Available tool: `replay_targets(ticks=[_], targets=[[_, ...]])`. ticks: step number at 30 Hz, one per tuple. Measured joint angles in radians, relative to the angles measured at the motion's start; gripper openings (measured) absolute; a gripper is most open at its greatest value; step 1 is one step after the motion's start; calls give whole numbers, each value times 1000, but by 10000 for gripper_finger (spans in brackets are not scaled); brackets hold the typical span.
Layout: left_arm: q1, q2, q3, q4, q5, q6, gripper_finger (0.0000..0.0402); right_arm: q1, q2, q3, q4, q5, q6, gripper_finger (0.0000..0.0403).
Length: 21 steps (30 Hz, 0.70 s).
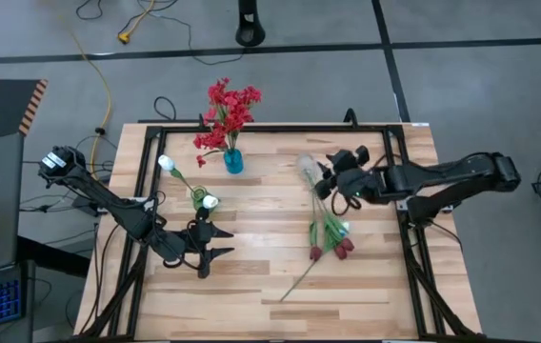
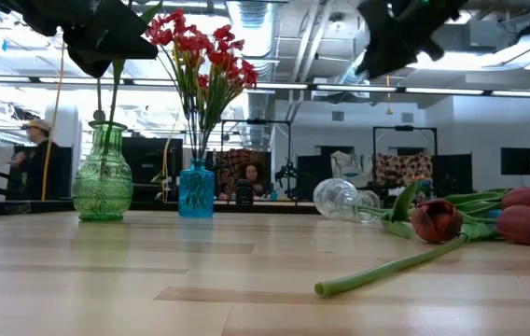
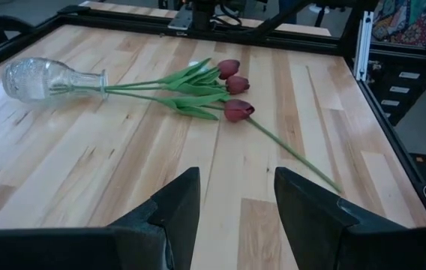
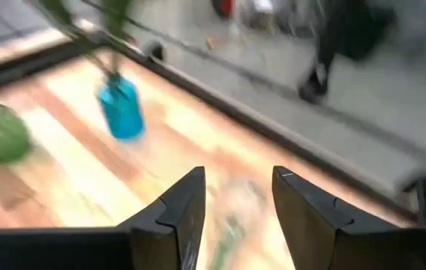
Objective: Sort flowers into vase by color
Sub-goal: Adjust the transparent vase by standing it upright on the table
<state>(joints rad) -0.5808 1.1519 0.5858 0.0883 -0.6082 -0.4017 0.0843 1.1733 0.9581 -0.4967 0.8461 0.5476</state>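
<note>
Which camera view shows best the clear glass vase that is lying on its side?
The left wrist view: the clear vase shows whole. High view: faint, beside the right arm. Low view: small, far. Right wrist view: blur.

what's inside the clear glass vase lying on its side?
The green stems of the dark maroon tulips enter the mouth of the toppled clear glass vase; their blossoms lie outside on the wooden table. How far the stems reach inside the patterned glass isn't discernible.
</note>
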Motion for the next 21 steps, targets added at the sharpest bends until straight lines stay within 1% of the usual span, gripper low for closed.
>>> replay_targets(ticks=[2,4,9,12,14,18,21], targets=[[0,0,0,0,0,2,160,-18,8,0,-67,-8,99,181],[0,0,0,0,0,2,160,-28,26,0,-88,-10,127,181],[0,0,0,0,0,-2,160,-51,76,0,-69,-10,51,182],[0,0,0,0,0,-2,160,-67,98,0,-60,-21,50,181],[0,0,0,0,-1,-2,160,-81,110,0,-53,-75,50,181],[0,0,0,0,-1,-2,160,-129,119,0,-32,-242,88,181],[0,0,0,0,-1,-2,160,-164,129,0,-32,-294,99,181]])
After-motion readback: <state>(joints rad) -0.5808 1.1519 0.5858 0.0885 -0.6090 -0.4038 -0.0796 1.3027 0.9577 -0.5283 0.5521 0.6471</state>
